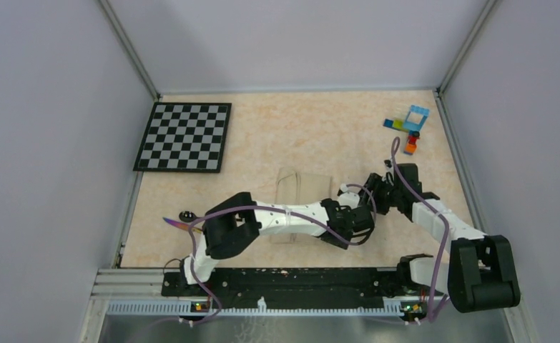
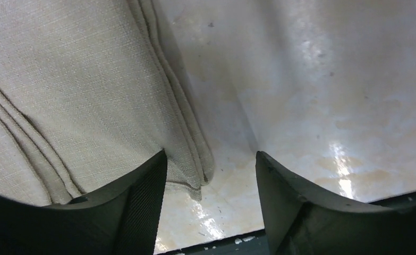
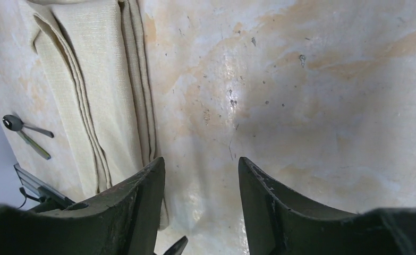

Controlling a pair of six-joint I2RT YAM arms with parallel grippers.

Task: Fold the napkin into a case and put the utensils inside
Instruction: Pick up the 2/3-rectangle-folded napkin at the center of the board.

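The napkin (image 1: 302,187) lies folded into a layered rectangle at the middle of the top view, partly hidden under the white left arm. In the left wrist view the napkin (image 2: 88,95) fills the upper left of the frame. It is cream-beige cloth with a coarse, linen-like weave, and its stacked hemmed edges run diagonally down to a soft rounded corner.

The left gripper (image 2: 210,159) stands wide open and holds nothing. That lower corner of the cloth lies in the gap between its jaws, and one dark finger (image 2: 136,202) covers the cloth's edge. I cannot tell whether it touches the cloth.

The right gripper (image 3: 201,162) is also open and empty, with bare table between its jaws. The napkin (image 3: 96,95) runs down the left of its view as a long pleated band, ending beside the left-hand finger (image 3: 136,212). Both pairs of fingers are matte black, wedge-shaped and tapering to blunt tips.

The utensils (image 1: 180,218) lie at the left of the top view, well apart from the napkin. One has an iridescent sheen. At the left edge of the right wrist view a spoon (image 3: 22,127) with a glossy dark oval bowl lies beside another slim handle.

The table (image 1: 320,128) is pale, mottled orange-cream and glossy, with small dark specks. A black-and-white chequered board (image 1: 184,136) lies at the upper left and coloured toy bricks (image 1: 411,125) at the upper right.
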